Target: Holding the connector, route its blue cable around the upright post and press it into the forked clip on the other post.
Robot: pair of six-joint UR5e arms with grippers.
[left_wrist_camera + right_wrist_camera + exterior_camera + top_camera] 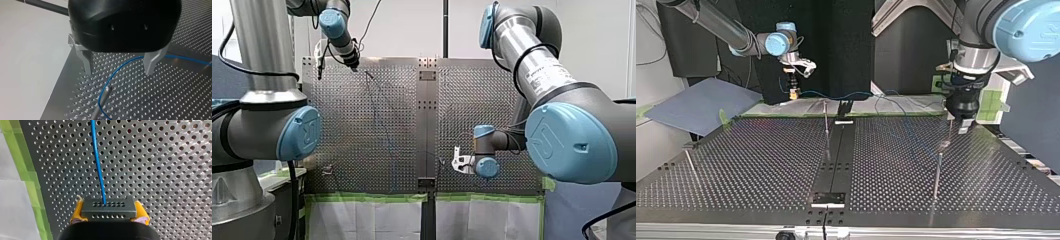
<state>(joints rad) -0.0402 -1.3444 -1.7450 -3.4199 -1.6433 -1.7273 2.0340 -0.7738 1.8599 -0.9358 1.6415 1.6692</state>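
Connector [108,210] between my right jaws

Front view: camera behind and above my left arm [267,115] and my right arm [562,125], facing over the perforated table [342,110]. Top view: camera across the table, at work height, facing back toward both arms. Wrist views: each on a wrist, near the table surface. Top and wrist views share the blue cable [98,165].

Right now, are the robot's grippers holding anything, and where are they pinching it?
My right gripper pinches the dark connector by its two short ends, between yellow pads. My left gripper is open and holds nothing.
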